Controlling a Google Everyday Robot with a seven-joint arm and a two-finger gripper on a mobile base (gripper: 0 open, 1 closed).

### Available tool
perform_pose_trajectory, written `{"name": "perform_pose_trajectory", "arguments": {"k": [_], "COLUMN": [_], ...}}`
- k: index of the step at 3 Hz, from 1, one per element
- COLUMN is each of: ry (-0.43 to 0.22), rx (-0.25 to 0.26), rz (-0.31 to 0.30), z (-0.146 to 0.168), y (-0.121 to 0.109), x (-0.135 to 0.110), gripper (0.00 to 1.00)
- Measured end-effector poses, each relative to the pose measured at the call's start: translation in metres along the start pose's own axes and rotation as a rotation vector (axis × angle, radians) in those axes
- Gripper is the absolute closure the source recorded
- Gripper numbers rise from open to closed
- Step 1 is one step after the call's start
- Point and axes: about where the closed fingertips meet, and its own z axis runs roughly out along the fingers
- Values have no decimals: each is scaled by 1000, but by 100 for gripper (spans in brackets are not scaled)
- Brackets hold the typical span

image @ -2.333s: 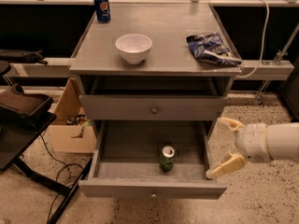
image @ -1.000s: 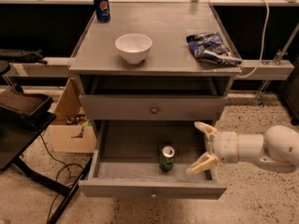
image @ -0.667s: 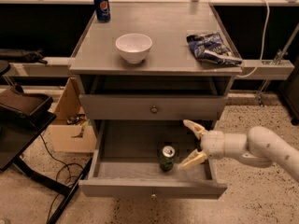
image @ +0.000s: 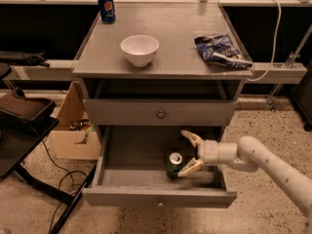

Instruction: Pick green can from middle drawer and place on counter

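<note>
**Open fingers beside the green can in the pulled-out drawer**

At the far left of the frame we see a dark padded seat [image: 24, 112]. Just right of it a cardboard box [image: 72, 130] stands on the speckled floor against the cabinet's side.

Up at the top of the frame, the grey desk [image: 180, 26] carries three things. A blue Pepsi can [image: 106, 6] stands upright at its back left corner. A white bowl [image: 139, 49] sits nearer the front, left of centre. A crumpled blue snack bag [image: 222, 50] lies at the right edge.

Below the desk, the upper drawer is partly open, with its round knob in the middle. Under that, the middle drawer [image: 131, 155] is pulled out towards us.

The green can [image: 172, 166] stands upright on the drawer floor, right of centre and near the front, its silver top facing up.

Immediately right of the can is the gripper [image: 183, 153], low inside the drawer. Its pale fingers [image: 191, 137] are spread wide and hold nothing. One points towards the back of the drawer and the other lies against or just beside the can's right side; we cannot tell whether it touches.

The white arm [image: 273, 165] runs from the gripper to the lower right corner of the frame.
</note>
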Motion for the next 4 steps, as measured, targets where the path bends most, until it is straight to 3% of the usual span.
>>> {"name": "perform_pose_trajectory", "arguments": {"k": [1,2,3,4], "ry": [28,54,85,85], "rx": [-23,-55,-80,-81], "rz": [-3,20,43,43], "z": [12,28,39,40], "y": [-7,-6,6,7], "x": [29,59,85,85], "gripper": [0,18,42,64]}}
